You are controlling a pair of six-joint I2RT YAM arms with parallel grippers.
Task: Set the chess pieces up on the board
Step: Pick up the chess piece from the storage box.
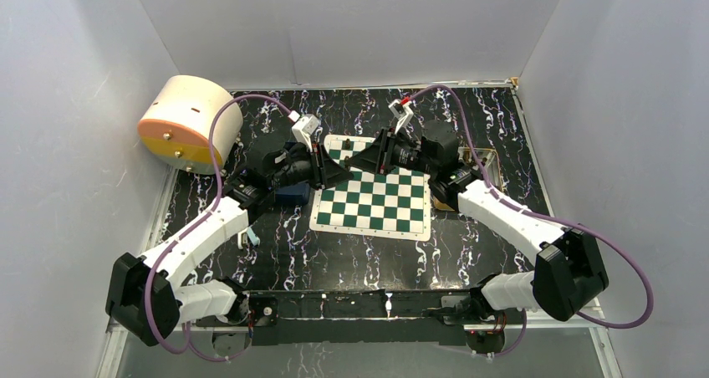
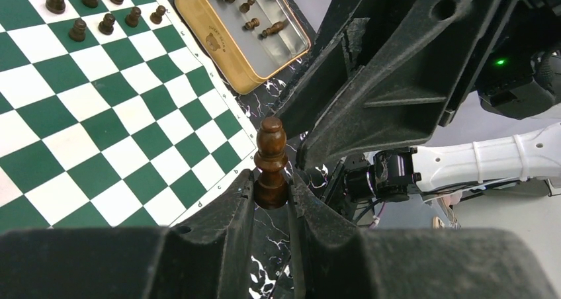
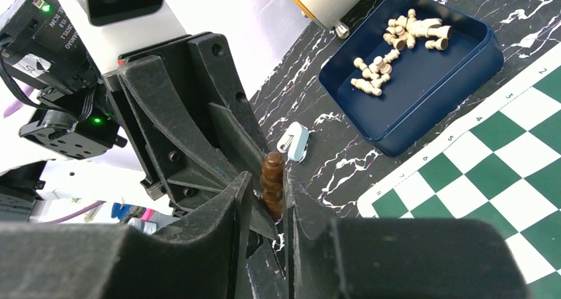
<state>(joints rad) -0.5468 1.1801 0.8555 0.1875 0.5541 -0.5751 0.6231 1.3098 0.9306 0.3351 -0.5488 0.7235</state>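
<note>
The job is at an early stage: at one corner of the board only a few dark men stand, three taller ones along the edge row and four small ones on the row in front, and every other square that shows is bare. More dark figures lie loose in the gold tin just beside the board. A heap of pale figures lies in the blue tray on the counter, and none of them shows on the board, so most of the setting up is left. The one piece in hand, a dark turned piece, is in the air between the two arms, over the board's left margin as the overhead view has it. The left end effector is clenched on its broad base. The right end effector has its fingers on either side of the same piece, but I cannot tell whether they press it or stand just clear. It looks like a hand-over between the arms. The piece's long axis runs across the left fingers, rounded head toward the back of the table. I judge it nearer level than upright, so it will need turning base-down before it is placed
</note>
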